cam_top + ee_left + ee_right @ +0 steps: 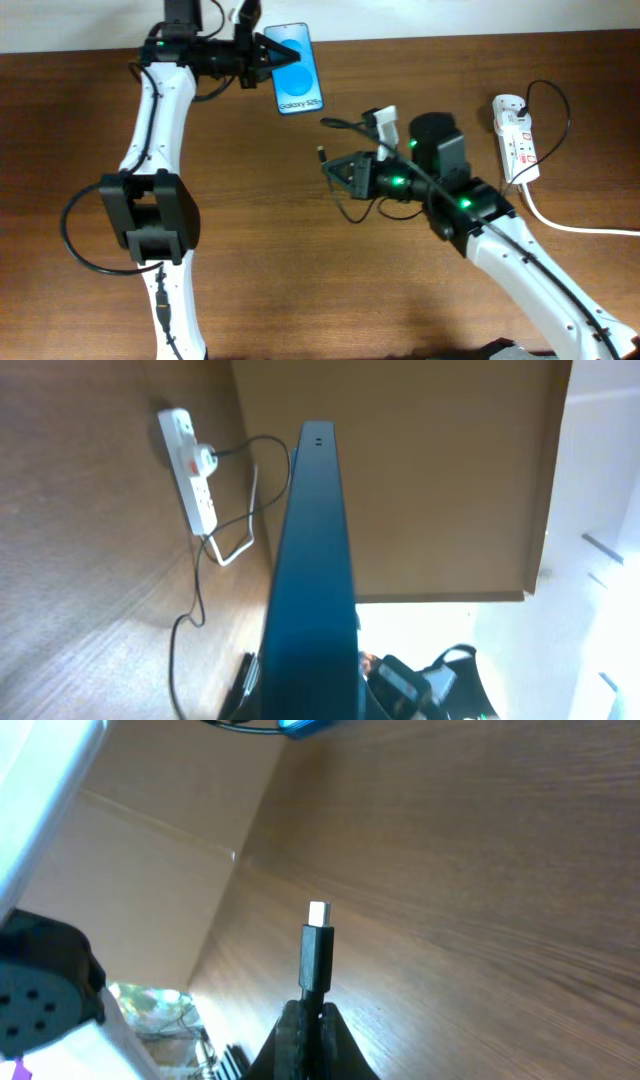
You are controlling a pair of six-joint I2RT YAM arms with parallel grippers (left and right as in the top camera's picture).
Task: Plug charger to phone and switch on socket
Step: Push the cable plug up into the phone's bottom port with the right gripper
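Your left gripper (264, 56) clamps the phone (296, 70) by its edge; your right gripper (312, 1018) pinches the charger (316, 952) tip, well apart from the phone; its plug sits in the socket (516, 142).

Soft, even light covers my worktop (300, 290), sharp from above. My left wrist view burns out white low on the right; the phone (312, 580) looms soft, dark.

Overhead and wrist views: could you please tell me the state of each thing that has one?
phone: lit, gripped, nothing plugged into it.
charger: one end in the socket, the other end free and gripped.
socket: charger plugged in; on or off cannot be told.
left gripper: shut on phone.
right gripper: shut on charger.
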